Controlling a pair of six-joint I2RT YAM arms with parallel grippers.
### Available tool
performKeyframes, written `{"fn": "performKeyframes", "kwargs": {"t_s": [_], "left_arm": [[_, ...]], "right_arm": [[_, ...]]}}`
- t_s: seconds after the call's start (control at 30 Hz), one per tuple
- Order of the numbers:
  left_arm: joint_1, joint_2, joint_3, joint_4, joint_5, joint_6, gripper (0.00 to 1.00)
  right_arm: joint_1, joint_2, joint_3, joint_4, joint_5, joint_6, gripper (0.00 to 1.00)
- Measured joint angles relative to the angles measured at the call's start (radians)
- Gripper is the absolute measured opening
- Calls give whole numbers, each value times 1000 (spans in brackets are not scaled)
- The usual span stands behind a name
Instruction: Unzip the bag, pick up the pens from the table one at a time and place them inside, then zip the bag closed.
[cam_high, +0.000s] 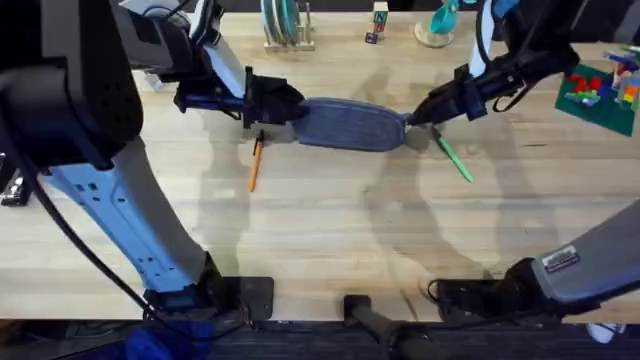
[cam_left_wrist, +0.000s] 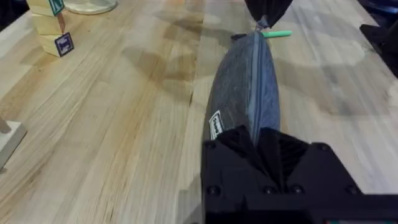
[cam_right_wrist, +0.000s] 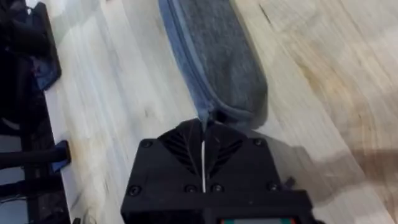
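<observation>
Both hands pinch the bag (cam_high: 350, 124): left hand (cam_high: 283, 107) clamped on its nine o'clock end, right hand (cam_high: 420, 115) closed on its three o'clock end. Orange pen (cam_high: 254, 165) lies at seven o'clock, green pen (cam_high: 452, 158) at four, on the worktop (cam_high: 330, 230).

One grey-blue heathered fabric pencil pouch (cam_high: 350, 124); two slim pens, one orange (cam_high: 254, 166) and one green (cam_high: 453, 159); two black pincers, the left (cam_high: 283, 107) and the right (cam_high: 420, 112); one light plank-grained wooden bench (cam_high: 330, 230).
</observation>
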Motion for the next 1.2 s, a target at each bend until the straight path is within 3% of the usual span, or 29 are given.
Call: {"fn": "performKeyframes", "kwargs": {"t_s": [0.63,1.2], "left_arm": [[0,0,0,0,-2,0,42],[0,0,0,0,-3,0,42]], "right_arm": [[172,-9,127,5,8,138,31],[328,-9,131,222,9,307,31]]}}
